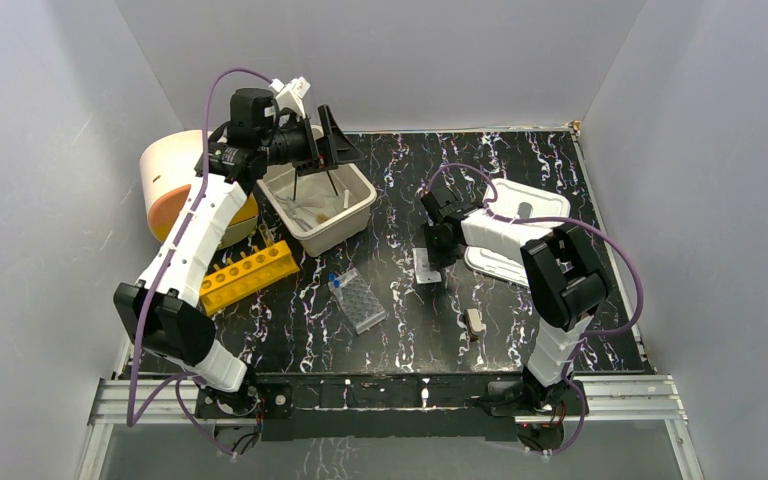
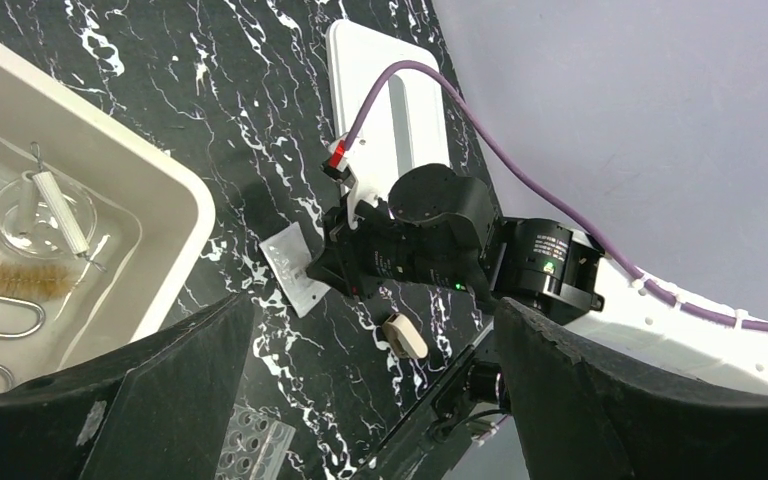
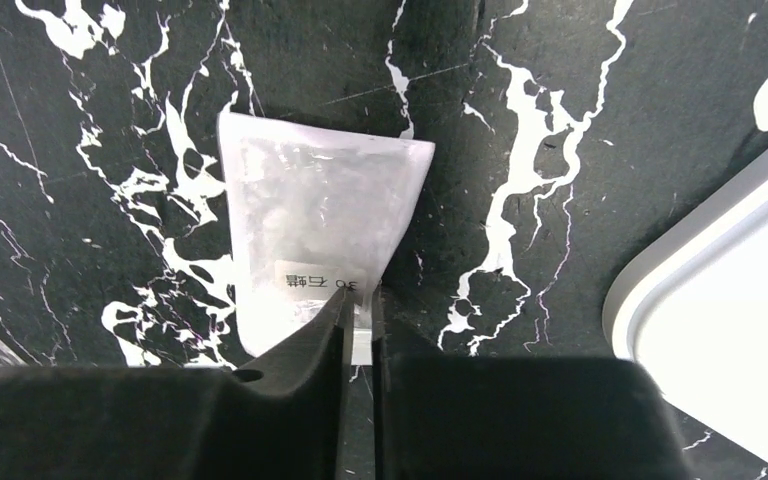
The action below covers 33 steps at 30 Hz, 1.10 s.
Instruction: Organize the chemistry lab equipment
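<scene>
Far left: a cream-and-orange drum stands at the table's back left edge, partly behind the raised left arm.
Yellow rack: lies flat on the black marbled table, holes up, just in front of the tub and near the left arm's elbow.
Left claw: hangs above the beige tub, fingers spread wide, nothing between them.
Inside the tub: the left wrist view shows a brown bristle brush, a round clear dish with a white stick across it, and bent wire loops.
Clear well tray: rests at an angle near the table's middle, apart from the rack and the tub.
Right claw: down at table level, fingers pressed together on the near edge of a clear packet with a small printed label.
Clear packet, position: flat on the table between the well tray and the lid.
Tan piece: a small block alone on the table, in front of the right claw.
White lid: lies flat at right, its grey slot up, partly covered by the right arm.
</scene>
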Each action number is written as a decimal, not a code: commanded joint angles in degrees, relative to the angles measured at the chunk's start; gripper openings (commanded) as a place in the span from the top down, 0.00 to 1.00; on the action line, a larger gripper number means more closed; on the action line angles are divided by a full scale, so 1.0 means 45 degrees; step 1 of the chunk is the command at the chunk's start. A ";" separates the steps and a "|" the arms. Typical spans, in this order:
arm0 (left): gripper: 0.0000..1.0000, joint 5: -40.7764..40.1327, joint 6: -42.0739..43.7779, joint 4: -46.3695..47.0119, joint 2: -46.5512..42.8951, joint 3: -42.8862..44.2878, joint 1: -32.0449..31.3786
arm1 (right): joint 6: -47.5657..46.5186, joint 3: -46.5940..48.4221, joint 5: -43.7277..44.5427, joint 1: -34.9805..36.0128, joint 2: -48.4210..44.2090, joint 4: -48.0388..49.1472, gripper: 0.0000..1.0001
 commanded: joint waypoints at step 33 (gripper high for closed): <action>0.03 -0.0273 -0.2932 0.3734 -0.0298 -0.3705 -0.1956 | 0.0382 0.0323 -0.2879 0.0025 -0.6004 0.4038 1.00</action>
